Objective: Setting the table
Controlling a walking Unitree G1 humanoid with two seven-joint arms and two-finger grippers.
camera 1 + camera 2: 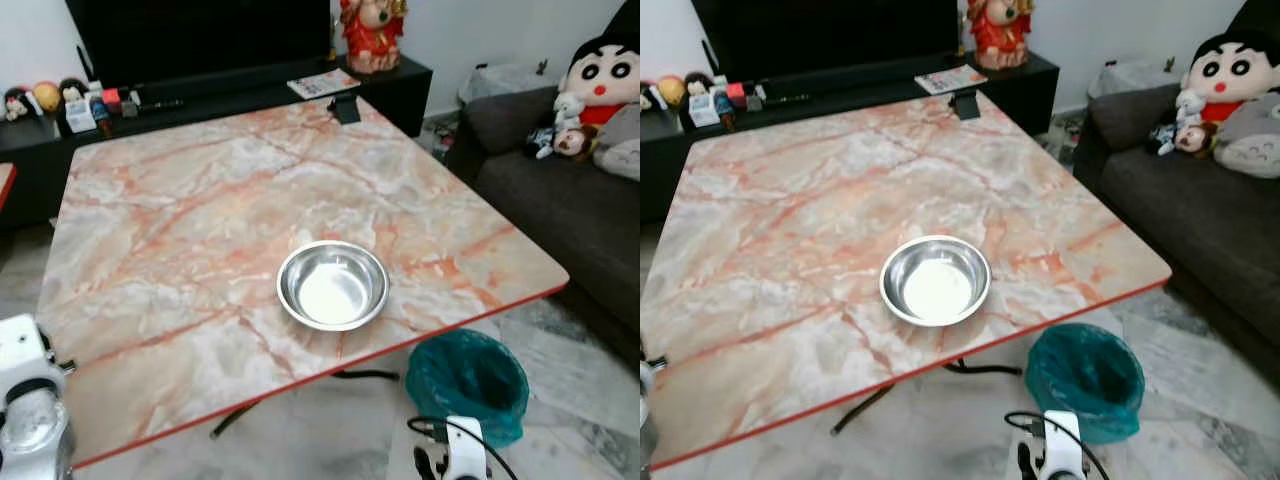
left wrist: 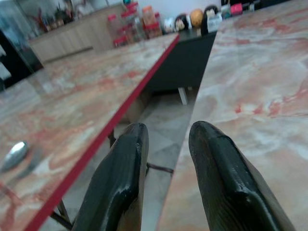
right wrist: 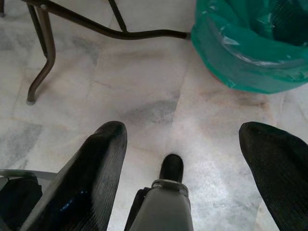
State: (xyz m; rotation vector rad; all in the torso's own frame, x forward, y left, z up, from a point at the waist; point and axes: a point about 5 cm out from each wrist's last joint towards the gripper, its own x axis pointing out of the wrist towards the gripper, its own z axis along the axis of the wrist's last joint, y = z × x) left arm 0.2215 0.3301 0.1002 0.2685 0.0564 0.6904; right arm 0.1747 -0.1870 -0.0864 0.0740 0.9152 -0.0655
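Currently: steel bowl (image 1: 333,284) rests empty on the marble table (image 1: 200,200), toward its 5 o'clock edge.
Risk: an approach from 11 o'clock may nudge it off toward the green bin (image 1: 468,385). Left gripper (image 2: 166,159): fingers slightly apart, empty. Right gripper (image 3: 190,163): wide apart, empty, above the floor.

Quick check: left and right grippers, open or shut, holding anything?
Left gripper: narrowly open, empty, at the marble table's edge.
Right gripper: wide open, empty, over the floor.
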